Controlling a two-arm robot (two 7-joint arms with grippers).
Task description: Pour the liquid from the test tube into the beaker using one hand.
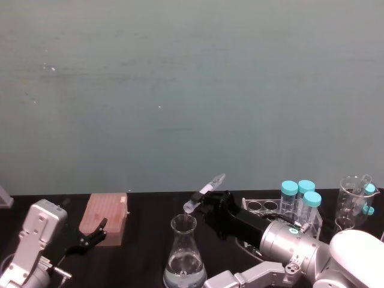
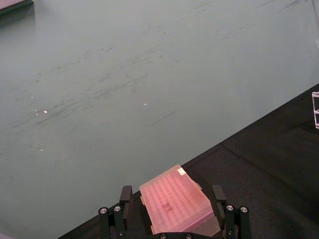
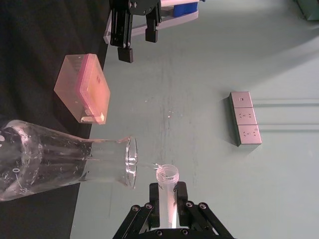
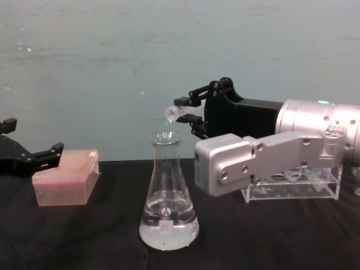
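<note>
Two grippers in shot, one at work. Right gripper point(image 4: 184, 110) up above the black table point(image 4: 101, 242), clamped tight on the one test tube point(image 4: 170, 112). Holds it tipped well over, open mouth pointing down and to the left, just above the flared rim of the single beaker point(image 4: 167, 191), clear of the glass. In the right wrist view, two black fingers point(image 3: 189, 211) pinching the tube's body, mouth close beside the beaker's rim. Liquid inside the tube: cannot tell.

Down below, clear liquid point(image 4: 167, 233) pooled in the beaker's wide base, one shallow layer, with one small white label low on the glass. Beaker upright on the table, roughly mid-scene, left of the right arm's silver casing.

Over on the left, left gripper point(image 1: 90, 237) low near the table, jaws spread wide, nothing between them. Just beside it, one pink box point(image 1: 109, 217) flat on the table; contact between the two, cannot tell. In the left wrist view, the box framed between both black fingers point(image 2: 124, 196), farther out.

Behind the right arm, one clear rack point(image 1: 264, 207), three teal-capped tubes point(image 1: 306, 187) standing upright in it. Far right, one more clear glass vessel point(image 1: 353, 201).
</note>
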